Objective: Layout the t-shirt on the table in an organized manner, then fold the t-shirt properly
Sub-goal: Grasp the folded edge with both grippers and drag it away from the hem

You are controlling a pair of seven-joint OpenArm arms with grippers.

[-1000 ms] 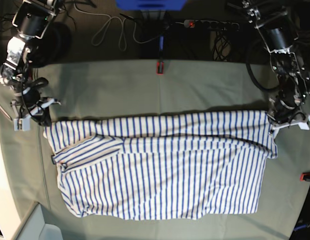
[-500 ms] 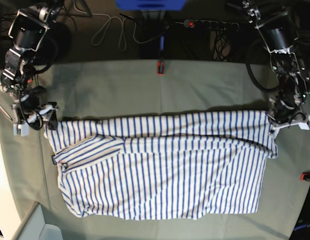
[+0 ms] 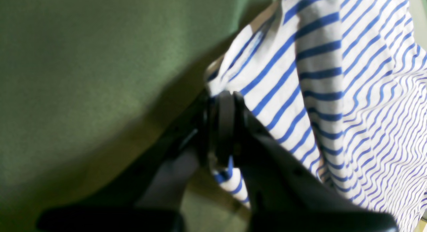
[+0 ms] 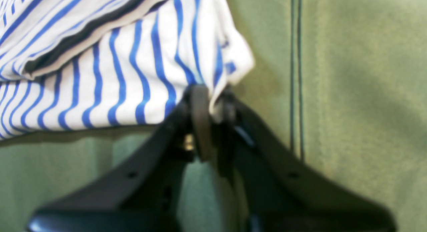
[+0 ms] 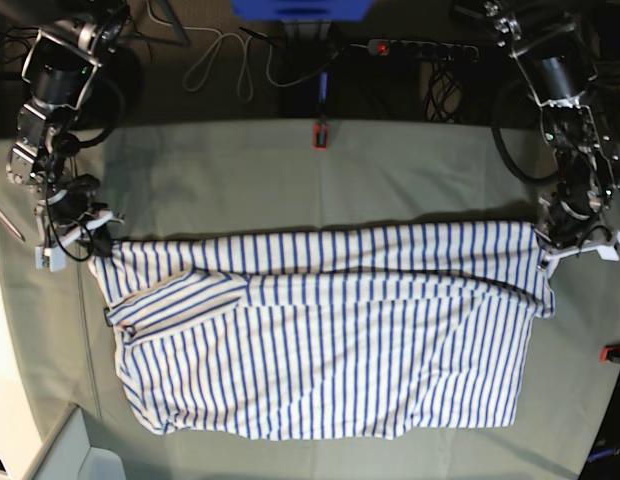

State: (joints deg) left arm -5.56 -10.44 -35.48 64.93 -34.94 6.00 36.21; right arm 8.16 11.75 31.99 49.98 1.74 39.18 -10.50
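Note:
The white t-shirt with thin blue stripes (image 5: 320, 330) lies spread across the pale grey-green table (image 5: 290, 170), its top part folded down in a long band. My left gripper (image 5: 543, 240) is at the shirt's upper right corner, shut on the cloth; the left wrist view shows the pads (image 3: 224, 125) pinching a striped edge (image 3: 300, 75). My right gripper (image 5: 98, 243) is at the upper left corner, shut on the cloth; the right wrist view shows the fingers (image 4: 200, 122) clamped on a striped corner (image 4: 140, 68). The neck tag does not show.
A red clamp (image 5: 320, 135) sits at the table's far edge and another (image 5: 616, 352) at its right edge. Cables and a power strip (image 5: 420, 48) lie behind the table. The shirt's lower hem (image 5: 290, 430) reaches near the table's front edge.
My right arm has moved down slightly, the shirt's upper left corner staying in about the same place. My left arm and the shirt's right side have stayed in place.

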